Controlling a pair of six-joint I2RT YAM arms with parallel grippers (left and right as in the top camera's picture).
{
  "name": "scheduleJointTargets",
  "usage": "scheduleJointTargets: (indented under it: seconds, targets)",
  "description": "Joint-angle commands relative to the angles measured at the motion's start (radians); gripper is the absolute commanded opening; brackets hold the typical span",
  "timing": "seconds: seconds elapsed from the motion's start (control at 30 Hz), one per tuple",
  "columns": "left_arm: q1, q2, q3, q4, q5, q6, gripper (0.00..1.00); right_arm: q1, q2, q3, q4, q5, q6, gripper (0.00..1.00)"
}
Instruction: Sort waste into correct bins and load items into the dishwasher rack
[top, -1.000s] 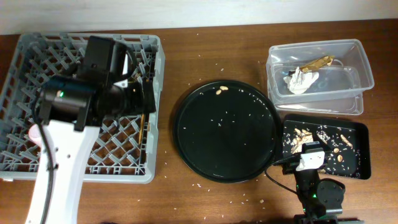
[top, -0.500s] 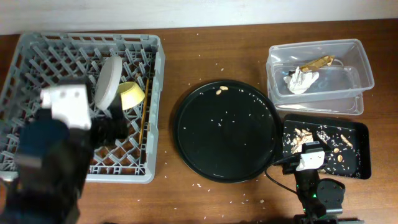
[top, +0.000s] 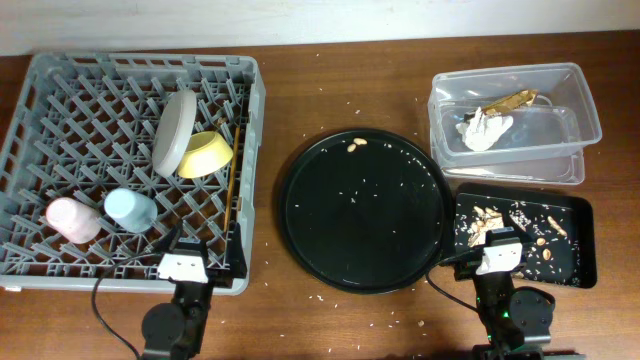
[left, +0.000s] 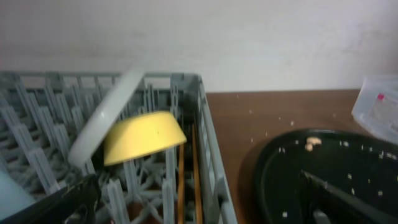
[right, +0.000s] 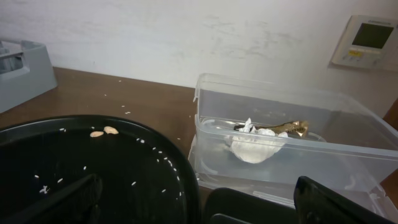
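Observation:
The grey dishwasher rack (top: 60, 90) at the left holds the pale grey-white bowl (top: 175, 128) on edge, the yellow bowl (top: 206, 154) leaning on it, the pink cup (top: 70, 219), the blue cup (top: 130, 209) and the chopsticks (top: 235, 195). The clear tub (top: 575, 95) holds the white tissue (top: 485, 128) and the gold-brown wrapper (top: 515, 99). The black rectangular tray (top: 580, 250) holds food scraps (top: 490, 218). My left gripper (top: 200, 258) is open and empty at the rack's front edge, seen too in its wrist view (left: 199, 205). My right gripper (top: 497, 240) is open and empty by the black tray, seen too in its wrist view (right: 199, 205).
A large round black tray (top: 362, 212) lies in the middle with two tan scraps (top: 355, 146) and scattered crumbs. Crumbs dot the wooden table (top: 330, 70). A pale wall (right: 186, 31) stands behind the table.
My left arm has pulled back from over the rack to its front edge, uncovering the bowls and cups. The right arm has not moved.

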Motion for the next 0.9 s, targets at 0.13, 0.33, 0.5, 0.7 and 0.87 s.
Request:
scheduleJointTargets:
  seconds: [0.13,0.33,0.5,0.7,0.87]
  targets:
    - [0.005,-0.153,-0.002,-0.174,0.024,0.015,0.99,-0.006,-0.008,-0.006,-0.003,0.005,0.004,0.99]
    - [0.006,-0.153,-0.002,-0.174,0.024,0.015,0.99,-0.006,-0.008,-0.006,-0.003,0.005,0.004,0.98]
    - [0.006,-0.153,-0.002,-0.174,0.024,0.015,0.99,-0.006,-0.008,-0.006,-0.003,0.005,0.004,0.98]
    - [0.006,-0.153,-0.002,-0.174,0.024,0.015,0.99,-0.006,-0.008,-0.006,-0.003,0.005,0.004,0.98]
    - [0.006,-0.153,-0.002,-0.174,0.024,0.015,0.99,-0.006,-0.008,-0.006,-0.003,0.005,0.004,0.98]
